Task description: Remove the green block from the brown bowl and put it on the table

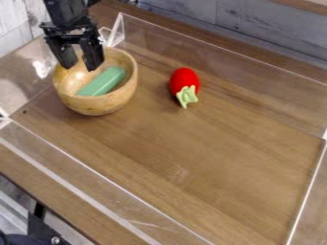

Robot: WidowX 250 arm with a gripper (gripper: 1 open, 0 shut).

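We look down on a dark-brown wood-grain table point(192, 144) fenced by low clear plastic walls point(26, 139), and at its far left corner we find a round, light-brown wooden bowl point(96, 100) with a thick rim and visible grain. Inside the bowl lies a long, flat, light-green rectangular block point(107, 81), resting slantwise with its upper end leaning toward the bowl's right rim and its lower end down near the bowl's floor on the left. Above the bowl's back-left edge we see the black robot gripper point(76, 59), pointing steeply downward, its two dark fingers point(94, 55) spread wide apart and holding nothing; the fingertips hang over the bowl's opening, just beside the upper-left part of the green block, and we cannot tell whether either tip touches the block or the rim. To the right of the bowl, well apart from it, a small red toy vegetable with a green stem point(185, 83) lies on the tabletop, its stem end pointing toward us. The rest of the tabletop stretches toward the near right corner, where the plastic wall catches pale reflections.
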